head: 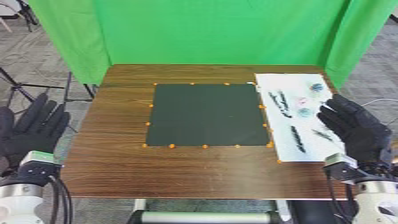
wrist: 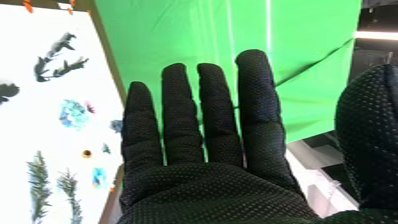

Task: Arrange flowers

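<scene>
The right robot hand (head: 355,132), at the right of the frame, is wide open and holds nothing. Beside it, flowers (head: 317,87) and green sprigs (wrist: 38,182) lie on the white sheet (head: 318,153), apart from the dark mat (head: 209,115) at the centre. The left robot hand (head: 34,132), far left, is also open. The arranging seems not begun; next, one stem must be pinched gently.

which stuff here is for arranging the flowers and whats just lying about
For the job:
- blue flowers
- small orange flower
- leafy sprigs
- white sheet under them
- dark mat, probably
- right hand

Just around, it seems:
- green curtain
- orange dots round the mat
</scene>
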`<state>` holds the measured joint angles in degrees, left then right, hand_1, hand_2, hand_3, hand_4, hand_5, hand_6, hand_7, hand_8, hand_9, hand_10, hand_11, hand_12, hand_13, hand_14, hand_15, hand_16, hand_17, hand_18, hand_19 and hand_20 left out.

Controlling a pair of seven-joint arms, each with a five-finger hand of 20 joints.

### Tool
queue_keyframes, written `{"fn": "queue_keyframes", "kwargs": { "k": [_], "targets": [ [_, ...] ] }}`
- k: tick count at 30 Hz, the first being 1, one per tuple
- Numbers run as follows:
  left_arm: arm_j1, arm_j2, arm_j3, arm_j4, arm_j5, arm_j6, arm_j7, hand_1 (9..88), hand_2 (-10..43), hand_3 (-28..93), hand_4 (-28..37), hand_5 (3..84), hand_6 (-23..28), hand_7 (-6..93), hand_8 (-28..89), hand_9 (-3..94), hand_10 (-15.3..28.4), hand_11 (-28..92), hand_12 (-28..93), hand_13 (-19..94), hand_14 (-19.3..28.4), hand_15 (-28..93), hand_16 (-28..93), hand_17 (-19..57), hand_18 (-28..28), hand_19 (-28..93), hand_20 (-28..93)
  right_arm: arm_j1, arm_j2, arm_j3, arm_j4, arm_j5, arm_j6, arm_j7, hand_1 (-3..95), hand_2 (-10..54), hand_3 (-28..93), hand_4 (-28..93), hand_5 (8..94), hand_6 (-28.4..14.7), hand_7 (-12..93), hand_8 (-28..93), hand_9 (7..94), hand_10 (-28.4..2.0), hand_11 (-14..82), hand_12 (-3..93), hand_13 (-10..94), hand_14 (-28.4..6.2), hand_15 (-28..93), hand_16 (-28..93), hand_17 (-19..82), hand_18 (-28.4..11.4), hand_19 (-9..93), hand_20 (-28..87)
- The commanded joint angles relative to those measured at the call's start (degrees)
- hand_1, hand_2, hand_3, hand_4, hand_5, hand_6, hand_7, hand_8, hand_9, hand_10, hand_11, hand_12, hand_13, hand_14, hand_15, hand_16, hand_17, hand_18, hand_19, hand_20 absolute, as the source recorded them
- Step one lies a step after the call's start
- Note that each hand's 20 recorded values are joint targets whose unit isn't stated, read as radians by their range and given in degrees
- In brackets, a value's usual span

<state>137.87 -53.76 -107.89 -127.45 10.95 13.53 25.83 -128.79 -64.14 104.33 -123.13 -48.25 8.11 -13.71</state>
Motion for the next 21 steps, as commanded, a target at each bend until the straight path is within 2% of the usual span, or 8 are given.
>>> {"fn": "queue_keyframes", "kwargs": {
  "k": [1,9,13,15,17,19,20,21],
  "targets": [
    [0.09,-0.11,0.06,-0.12,-0.22,-0.96,0.05,23.0,11.1,70,-28.3,36.0,6.2,11.5,-10,27.5,12.6,18,3,18,10.3,27,-13,2.1,7.1,26,5,0.13,0.73,-1.26,-0.22,0.19,1.82,-0.38,13.3,0.3,87,-26,50.0,0.3,23,-17,46.6,-9.8,9.9,8.8,37,-10.7,16,10,18,-14.1,18,18],
    [0.26,-0.14,0.0,-0.01,-0.24,-1.04,-0.16,22.8,10.9,70,-28.3,36.0,6.2,11.3,-10,27.5,12.6,18,4,18,10.4,27,-13,2.1,7.2,26,5,3.48,2.51,-4.34,0.04,-3.34,6.06,2.92,13.3,0.5,86,-26,49.9,0.2,23,-17,46.6,-10.0,10.0,8.9,37,-11.0,17,11,18,-14.3,18,19],
    [0.19,-0.06,0.09,0.03,-0.45,-0.89,-0.08,22.8,10.9,70,-28.3,36.0,6.2,11.3,-10,27.5,12.7,18,4,18,10.5,27,-13,2.0,7.2,26,5,5.22,3.64,-5.36,0.32,-8.66,7.78,4.77,13.0,0.8,86,-26,49.7,-0.5,23,-17,47.0,-10.6,10.3,9.4,38,-12.4,19,12,17,-16.0,22,20],
    [0.61,-0.07,-0.23,-0.01,-0.28,-0.95,0.02,22.8,11.0,70,-28.3,36.1,6.3,11.4,-10,27.6,12.7,18,4,18,10.6,27,-13,1.9,7.3,26,5,6.47,4.3,-5.84,0.47,-11.84,9.35,6.54,13.2,0.7,85,-26,49.6,-1.0,23,-17,47.4,-11.5,10.6,9.8,39,-12.8,21,13,17,-16.7,23,20],
    [1.45,-0.14,-0.43,-0.4,-0.66,-0.71,0.57,22.8,11.0,70,-28.3,36.0,6.2,11.5,-10,27.5,12.7,18,4,18,10.6,27,-13,1.5,7.7,26,5,7.78,4.71,-5.21,0.53,-16.44,10.1,10.17,13.4,0.3,85,-26,47.8,-2.5,22,-16,47.0,-12.2,10.8,10.3,40,-13.1,22,13,17,-17.2,25,20],
    [1.22,-0.06,-0.25,-0.39,-0.84,-0.56,0.72,22.8,10.9,70,-28.3,35.9,6.2,11.5,-10,27.5,12.7,18,4,18,10.6,27,-12,1.2,8.1,27,5,8.59,5.79,-4.81,0.55,-19.16,10.58,12.1,13.9,-0.6,85,-26,45.3,-4.4,22,-16,47.6,-15.1,11.7,11.8,40,-13.6,26,14,16,-17.9,31,22],
    [1.45,0.02,-0.35,-0.38,-0.56,-0.87,0.82,22.8,10.9,70,-28.3,35.9,6.2,11.6,-10,27.4,12.7,18,4,18,10.6,27,-12,1.1,8.2,27,5,8.94,6.23,-4.62,0.2,-22.25,11.01,14.13,14.6,-2.0,84,-26,44.4,-5.1,21,-15,48.3,-15.7,12.5,13.1,40,-13.8,28,14,16,-18.3,36,22],
    [1.37,0.04,-0.31,-0.44,-0.49,-0.55,0.79,22.8,10.9,70,-28.3,35.9,6.2,11.7,-10,27.4,12.7,18,4,17,10.6,27,-12,1.0,8.2,27,5,9.28,6.52,-4.42,0.12,-25.12,10.66,16.21,15.2,-3.3,84,-26,44.1,-5.5,21,-15,49.4,-16.2,14.0,14.2,41,-14.2,31,15,16,-18.6,39,23]
  ]
}}
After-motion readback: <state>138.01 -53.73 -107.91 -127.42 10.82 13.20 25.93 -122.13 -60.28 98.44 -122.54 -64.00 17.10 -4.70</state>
